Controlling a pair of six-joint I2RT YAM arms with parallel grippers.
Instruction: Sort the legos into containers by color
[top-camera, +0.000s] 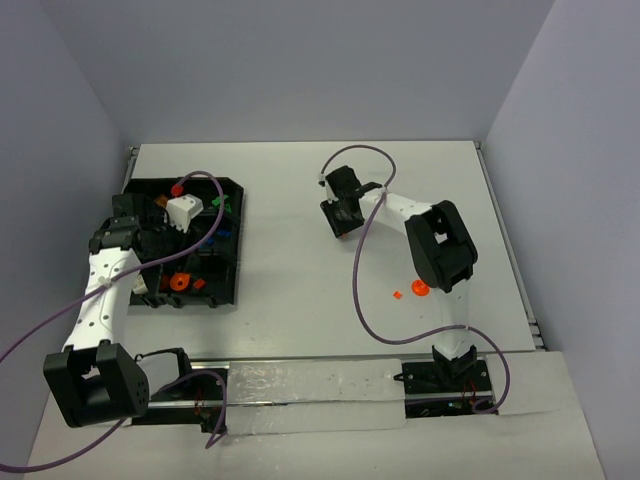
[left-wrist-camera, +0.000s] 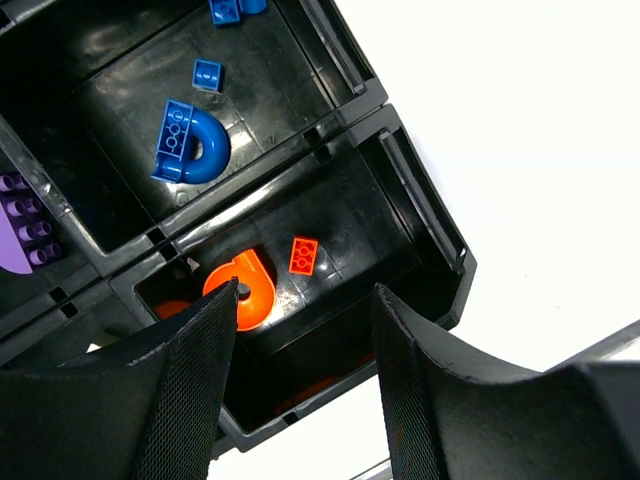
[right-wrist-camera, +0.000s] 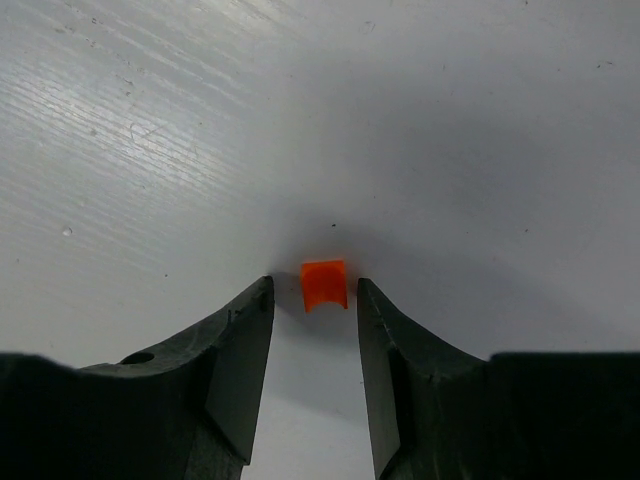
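While the left gripper (left-wrist-camera: 307, 300) hangs open and empty over a near corner box of the black tray (left-wrist-camera: 420, 215), where a curved orange lego (left-wrist-camera: 250, 290) lies, the right gripper (right-wrist-camera: 314, 290) has its jaws apart around a small orange lego (right-wrist-camera: 324, 284) on the white table (right-wrist-camera: 450, 120).

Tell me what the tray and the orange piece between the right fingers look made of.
The tray looks like glossy black moulded plastic: light glints off its walls. The orange piece seems smooth, duller plastic, judging by its even colour and crisp edges.
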